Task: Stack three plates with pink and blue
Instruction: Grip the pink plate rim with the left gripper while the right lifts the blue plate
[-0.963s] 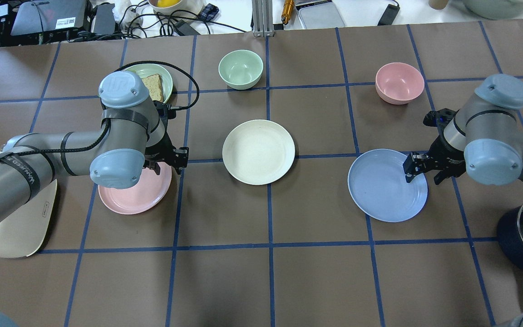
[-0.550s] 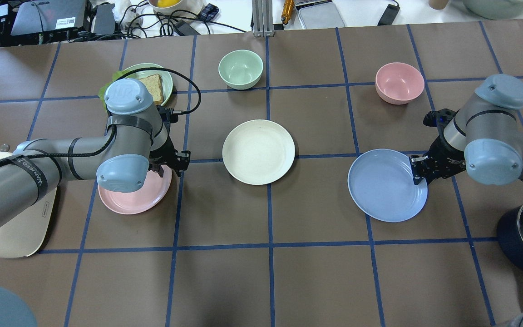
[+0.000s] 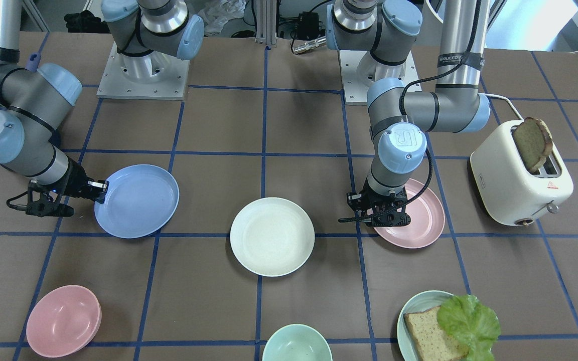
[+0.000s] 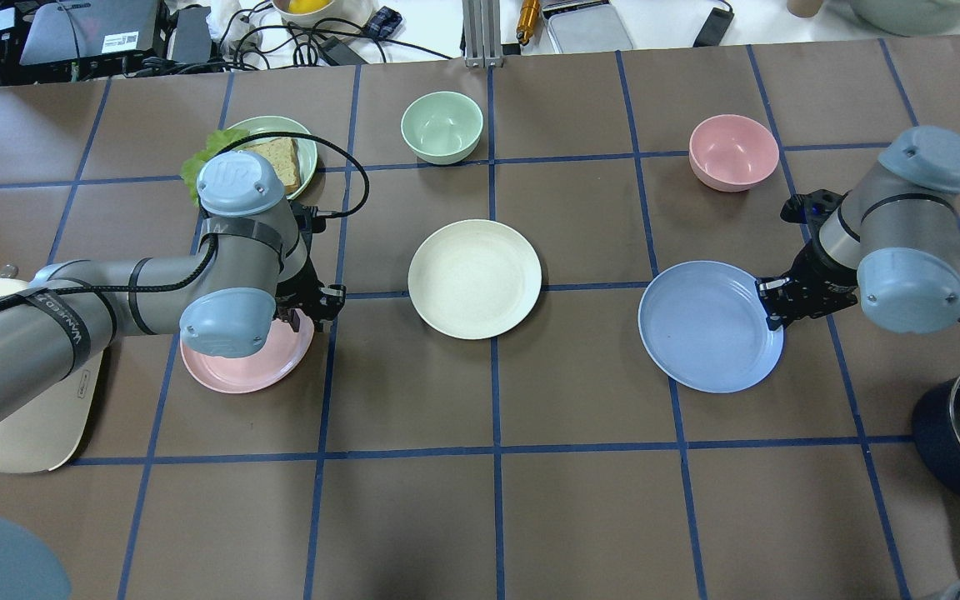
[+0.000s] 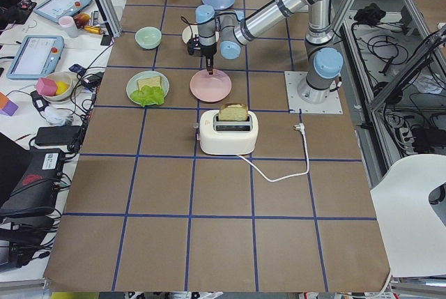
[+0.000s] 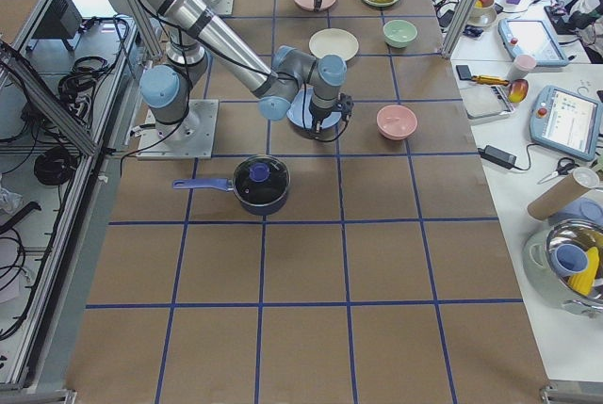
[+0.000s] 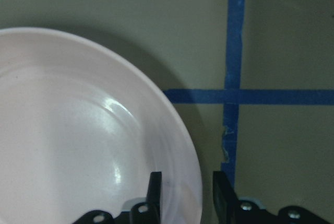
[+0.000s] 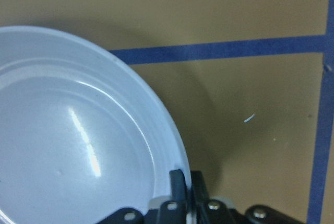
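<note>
at the rims, you've got right gripper (image 8: 187, 179) pinching glossy light blue round plate (image 8: 78, 130), left gripper (image 7: 183, 179) spread astride pale pink round plate (image 7: 78, 130).

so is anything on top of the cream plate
Nothing: the cream plate shows bare across its whole face. The pink plate and blue plate are apart to either side, not stacked. Whatever is under the cream plate cannot be seen.

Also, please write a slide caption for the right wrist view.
Right gripper pinches the rim of the light blue plate over the brown, blue-taped table.
</note>
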Controlling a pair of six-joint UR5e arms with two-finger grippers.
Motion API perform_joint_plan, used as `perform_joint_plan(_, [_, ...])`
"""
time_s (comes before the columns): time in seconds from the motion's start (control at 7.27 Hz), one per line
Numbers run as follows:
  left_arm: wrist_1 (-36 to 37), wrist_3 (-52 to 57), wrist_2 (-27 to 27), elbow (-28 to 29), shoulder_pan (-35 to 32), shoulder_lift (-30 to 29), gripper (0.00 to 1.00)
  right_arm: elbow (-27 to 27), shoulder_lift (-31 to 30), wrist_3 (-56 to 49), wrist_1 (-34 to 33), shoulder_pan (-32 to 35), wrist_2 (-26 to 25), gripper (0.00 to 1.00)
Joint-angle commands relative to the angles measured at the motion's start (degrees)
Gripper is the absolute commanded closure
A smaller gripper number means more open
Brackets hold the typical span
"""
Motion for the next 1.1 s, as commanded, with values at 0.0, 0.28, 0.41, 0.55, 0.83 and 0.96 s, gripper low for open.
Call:
perform_joint_plan(0.0, [-0.08, -0.21, 0.28, 0.06, 0.00, -0.03, 0.82, -3.55, -0.51, -0.04, 3.59, 0.00, 0.12, 1.00])
perform_joint_plan(0.28, [-0.17, -0.56, 0.37, 0.15, 0.00, -0.21, 0.96, -9.43, -0.69, -0.04, 11.58, 0.00, 1.52, 1.00])
perform_joint_plan(0.41, [-0.25, -1.52, 0.37, 0.24, 0.00, -0.38, 1.00, -11.20, -0.69, -0.04, 13.45, 0.00, 1.53, 1.00])
perform_joint_plan(0.55, [-0.52, -1.71, 0.46, 0.50, -0.09, -0.12, 1.00, -12.35, -0.69, -0.04, 14.16, 0.00, 1.61, 1.00])
perform_joint_plan(0.83, [-1.13, -2.14, 4.75, 2.16, -1.84, 0.06, 1.00, -13.76, -0.69, -0.04, 15.13, 0.00, 1.70, 1.00])
perform_joint_plan(0.96, [-2.53, -2.32, 4.77, 4.00, -2.54, -0.20, 1.00, -14.03, -0.78, 0.14, 15.22, 0.09, 1.79, 1.00])
